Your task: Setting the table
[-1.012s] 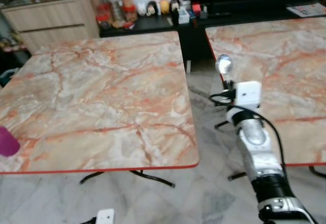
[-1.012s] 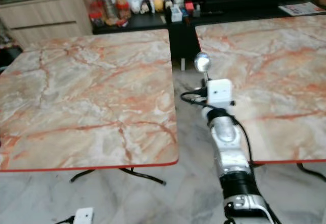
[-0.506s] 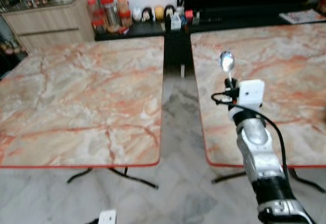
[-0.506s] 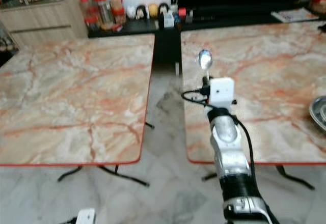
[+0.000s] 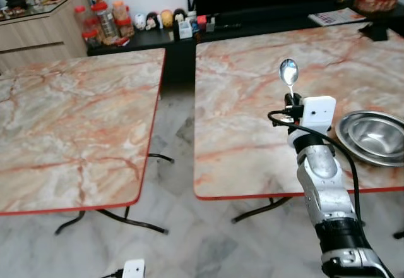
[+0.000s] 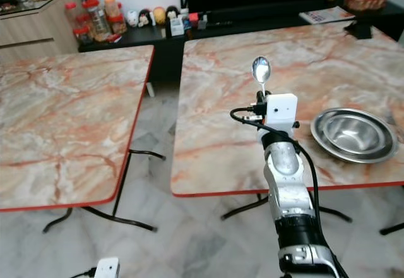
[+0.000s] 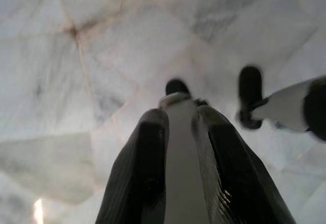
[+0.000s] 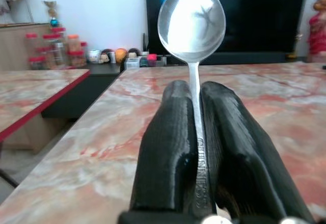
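Head cam, left eye: right arm reaches fwd over the near edge of the right marble table [image 5: 252, 88]. Right gripper [image 5: 291, 104] is clamped on a metal spoon [image 5: 289, 72] — bowl end up, handle upright between the fingers. Spoon sits above the tabletop, not touching it. Steel bowl [image 5: 372, 136] rests on the same table near its front edge, just beside the arm, on the robot's right. Second marble table [image 5: 69, 120] stands to the left w/ a floor gap between the two. Low black cabinet [image 5: 252, 19] behind, w/ jars [image 5: 101, 22] and small figurines on it.

Right eye: same scene; spoon [image 6: 261, 71] upright over the table, steel bowl [image 6: 353, 132] apart from it.

Left wrist cam: left gripper [image 7: 178, 127] hangs over pale marble floor [image 7: 76, 46], its two fingers [image 7: 147, 158] slightly apart w/ nothing between them. Robot's foot [image 7: 285, 107] is nearby.

Right wrist cam: fingers [image 8: 170, 142] pressed together on the spoon handle — spoon bowl [image 8: 191, 23] stands clear above the tips, tabletop stretching out beyond.
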### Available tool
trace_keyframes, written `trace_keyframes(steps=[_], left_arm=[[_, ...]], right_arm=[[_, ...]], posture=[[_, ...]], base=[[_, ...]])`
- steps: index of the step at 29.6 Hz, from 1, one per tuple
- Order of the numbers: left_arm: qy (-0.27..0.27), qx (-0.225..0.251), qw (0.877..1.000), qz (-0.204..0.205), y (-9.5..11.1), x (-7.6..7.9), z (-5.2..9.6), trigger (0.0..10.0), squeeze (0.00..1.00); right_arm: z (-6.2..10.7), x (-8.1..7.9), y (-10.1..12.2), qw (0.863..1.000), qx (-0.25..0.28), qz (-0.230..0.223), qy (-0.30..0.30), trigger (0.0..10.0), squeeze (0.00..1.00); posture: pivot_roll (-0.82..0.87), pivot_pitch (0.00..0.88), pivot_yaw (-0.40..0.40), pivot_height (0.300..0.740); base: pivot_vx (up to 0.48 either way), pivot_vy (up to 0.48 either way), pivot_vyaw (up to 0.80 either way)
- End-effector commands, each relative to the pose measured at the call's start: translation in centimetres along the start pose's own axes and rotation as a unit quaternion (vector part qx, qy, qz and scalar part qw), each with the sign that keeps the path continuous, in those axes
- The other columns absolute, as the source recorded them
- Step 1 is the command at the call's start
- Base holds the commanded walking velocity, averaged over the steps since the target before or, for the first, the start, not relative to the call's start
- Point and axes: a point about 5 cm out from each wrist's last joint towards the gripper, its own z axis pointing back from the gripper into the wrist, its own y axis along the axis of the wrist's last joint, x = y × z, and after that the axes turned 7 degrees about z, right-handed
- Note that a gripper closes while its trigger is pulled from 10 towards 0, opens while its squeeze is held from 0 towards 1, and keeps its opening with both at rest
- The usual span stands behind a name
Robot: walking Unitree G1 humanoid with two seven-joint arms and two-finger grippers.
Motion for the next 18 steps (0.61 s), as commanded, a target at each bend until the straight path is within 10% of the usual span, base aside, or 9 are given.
trace_keyframes(steps=[1,18], left_arm=[[0.003,-0.002,1.000,-0.006,0.00,-0.32,0.03,10.0,0.00],[0.003,-0.003,1.000,-0.002,-0.02,-0.27,0.02,10.0,0.00]], right_arm=[[-0.21,0.23,0.62,1.000,0.010,0.003,-0.003,10.0,0.00],[-0.17,0.57,0.39,1.000,0.004,0.001,-0.012,10.0,0.00]], posture=[[-0.35,0.000,0.118,0.740],[-0.36,0.000,0.122,0.740]], base=[[0.000,-0.371,0.00],[0.000,-0.375,0.00]])
